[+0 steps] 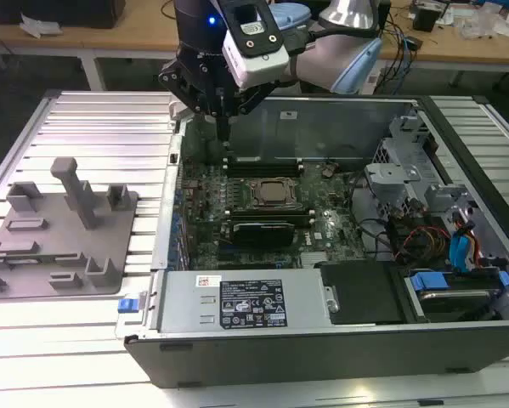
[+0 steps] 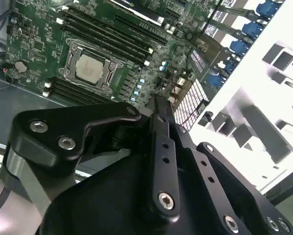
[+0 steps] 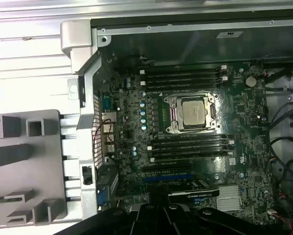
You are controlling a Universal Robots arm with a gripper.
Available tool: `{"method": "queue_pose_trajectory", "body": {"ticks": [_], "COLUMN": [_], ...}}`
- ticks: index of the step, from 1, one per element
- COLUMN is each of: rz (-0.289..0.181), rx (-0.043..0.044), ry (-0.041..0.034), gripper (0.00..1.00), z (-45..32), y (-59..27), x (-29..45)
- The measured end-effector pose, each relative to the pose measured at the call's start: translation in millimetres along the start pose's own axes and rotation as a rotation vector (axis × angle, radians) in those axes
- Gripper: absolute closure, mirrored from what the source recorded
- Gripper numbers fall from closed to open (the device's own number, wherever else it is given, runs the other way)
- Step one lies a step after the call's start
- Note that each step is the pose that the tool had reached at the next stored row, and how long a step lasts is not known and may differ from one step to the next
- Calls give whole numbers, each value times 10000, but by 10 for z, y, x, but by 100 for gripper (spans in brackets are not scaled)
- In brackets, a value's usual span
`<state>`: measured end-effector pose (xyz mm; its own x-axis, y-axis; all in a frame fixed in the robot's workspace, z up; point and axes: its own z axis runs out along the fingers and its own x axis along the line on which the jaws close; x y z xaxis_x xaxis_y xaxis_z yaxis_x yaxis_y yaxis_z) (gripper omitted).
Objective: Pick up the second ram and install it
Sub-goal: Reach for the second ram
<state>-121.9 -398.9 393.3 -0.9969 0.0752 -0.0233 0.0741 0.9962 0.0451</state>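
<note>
Left of the open case, on the near side, lies the grey plastic fixture tray [image 1: 67,246], its slots looking bare. Inside the case, the large green motherboard [image 1: 205,200] carries the square metal processor socket [image 1: 273,191], with long dark memory slots [image 1: 267,213] on its near side and more along its far side, all running left to right. I cannot tell whether the second ram, the narrow green stick, sits in one of them. Farthest back, the black gripper [image 1: 224,126] hangs tip-down over the far left corner of the board, just left of the far slots' end. Its fingers [image 2: 157,127] look pressed together, with nothing visible between them.
</note>
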Motion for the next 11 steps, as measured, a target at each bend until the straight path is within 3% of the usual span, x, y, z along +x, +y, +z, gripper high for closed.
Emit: {"method": "queue_pose_trajectory", "body": {"ticks": [7,11], "rz": [0,0], "rx": [-1,0], "ry": [-1,0], "gripper": [92,92], "z": [1,0], "y": [0,-4], "x": [4,54]}}
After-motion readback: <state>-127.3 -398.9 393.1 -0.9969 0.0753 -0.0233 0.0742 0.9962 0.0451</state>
